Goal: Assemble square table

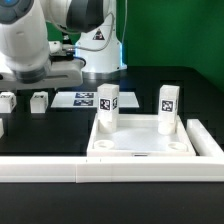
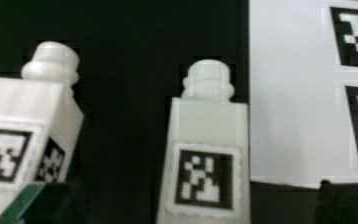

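Black work surface [image 1: 30, 133] before a green wall [image 1: 170, 30] carries the square table top [image 1: 150, 143] with two legs [image 1: 107, 105] standing on it, while the gripper [image 1: 28, 85], open, hangs over two loose legs [image 1: 39, 103].

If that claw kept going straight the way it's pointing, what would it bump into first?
Probably the loose white leg centred in the wrist view, lying on its side; depth is hard to judge.

One tabletop [image 1: 150, 143]. Four legs [image 1: 107, 106] [image 1: 167, 108] [image 1: 39, 102] [image 1: 8, 100]: two beneath the gripper [image 1: 35, 82], two farther off, standing on the tabletop. One marker board [image 1: 68, 98]. One rail [image 1: 60, 172].
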Robot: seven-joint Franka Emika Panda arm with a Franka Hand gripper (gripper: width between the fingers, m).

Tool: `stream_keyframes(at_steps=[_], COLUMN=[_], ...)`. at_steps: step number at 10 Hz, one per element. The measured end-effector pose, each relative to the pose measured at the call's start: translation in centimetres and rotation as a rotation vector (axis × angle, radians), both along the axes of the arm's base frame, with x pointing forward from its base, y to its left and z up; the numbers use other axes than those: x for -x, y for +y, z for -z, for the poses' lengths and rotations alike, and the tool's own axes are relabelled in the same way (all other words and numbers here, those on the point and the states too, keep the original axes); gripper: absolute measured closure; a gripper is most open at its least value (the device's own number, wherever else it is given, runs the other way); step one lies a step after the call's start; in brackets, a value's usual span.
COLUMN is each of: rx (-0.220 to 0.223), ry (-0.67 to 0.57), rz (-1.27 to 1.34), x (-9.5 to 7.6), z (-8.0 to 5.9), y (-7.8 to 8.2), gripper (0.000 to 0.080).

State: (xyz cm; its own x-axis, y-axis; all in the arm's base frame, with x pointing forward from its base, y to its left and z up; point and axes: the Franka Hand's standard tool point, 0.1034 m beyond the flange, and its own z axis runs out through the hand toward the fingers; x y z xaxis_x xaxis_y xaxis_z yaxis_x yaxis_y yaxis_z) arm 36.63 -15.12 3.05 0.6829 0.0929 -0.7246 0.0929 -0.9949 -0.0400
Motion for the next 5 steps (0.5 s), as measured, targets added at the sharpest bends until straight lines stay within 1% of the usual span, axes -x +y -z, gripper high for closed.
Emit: stream_keyframes(at_steps=[3, 5], rx=[-0.006, -0.003], ry=[0.003, 0.014], rz=[-0.017, -0.016], x=[0.1, 1.2], z=[0.4, 1.5], y=[0.9, 0.6], gripper=[0.0150, 0.0150])
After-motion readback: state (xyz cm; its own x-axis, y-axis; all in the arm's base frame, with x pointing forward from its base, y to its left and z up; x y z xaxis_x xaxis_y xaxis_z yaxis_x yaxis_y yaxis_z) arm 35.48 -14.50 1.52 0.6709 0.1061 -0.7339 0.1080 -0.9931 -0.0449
